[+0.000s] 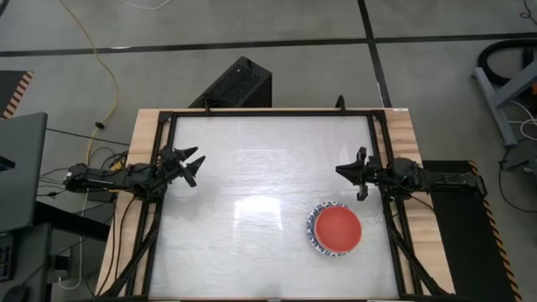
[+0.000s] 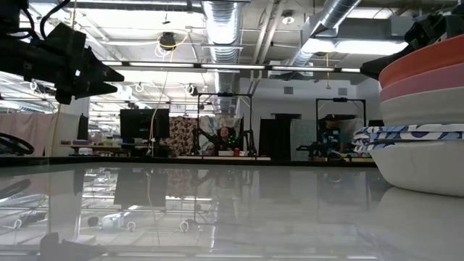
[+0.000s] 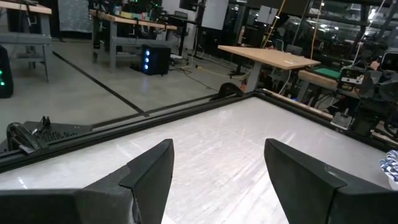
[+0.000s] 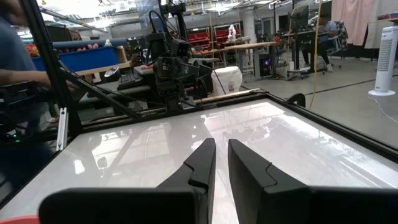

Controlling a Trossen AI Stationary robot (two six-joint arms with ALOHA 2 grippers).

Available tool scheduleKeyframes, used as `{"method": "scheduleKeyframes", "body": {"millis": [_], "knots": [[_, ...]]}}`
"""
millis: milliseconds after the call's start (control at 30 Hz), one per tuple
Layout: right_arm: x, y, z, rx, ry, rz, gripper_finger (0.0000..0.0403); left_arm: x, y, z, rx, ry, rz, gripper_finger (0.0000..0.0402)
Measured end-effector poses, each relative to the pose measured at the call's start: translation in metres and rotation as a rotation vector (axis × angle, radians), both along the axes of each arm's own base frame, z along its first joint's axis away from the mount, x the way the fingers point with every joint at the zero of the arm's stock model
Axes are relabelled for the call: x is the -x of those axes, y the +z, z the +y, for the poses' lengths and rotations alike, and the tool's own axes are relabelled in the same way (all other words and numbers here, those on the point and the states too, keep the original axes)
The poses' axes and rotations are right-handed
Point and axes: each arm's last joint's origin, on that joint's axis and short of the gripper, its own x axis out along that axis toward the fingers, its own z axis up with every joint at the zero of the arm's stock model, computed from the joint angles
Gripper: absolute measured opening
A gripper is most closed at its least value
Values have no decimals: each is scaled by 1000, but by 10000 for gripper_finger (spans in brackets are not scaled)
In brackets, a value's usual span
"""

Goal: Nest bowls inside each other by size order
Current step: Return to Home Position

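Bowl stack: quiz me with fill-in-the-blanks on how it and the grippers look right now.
The top bowl of the stack is ___.
Right under it sits a bowl coloured ___.
The left gripper is wide ___.
The right gripper, near the stack, holds ___.
Missing words: red; pink; open; nothing.

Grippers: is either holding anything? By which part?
Nothing is held. The left gripper is open and empty. The right gripper is shut on nothing, apart from the bowl stack.
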Motion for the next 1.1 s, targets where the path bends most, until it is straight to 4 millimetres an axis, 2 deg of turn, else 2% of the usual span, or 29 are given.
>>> {"method": "scheduleKeyframes", "body": {"millis": [1100], "knots": [[0,0,0,0,0,0,66,0,0,-3,0,-30,0,240]]}}
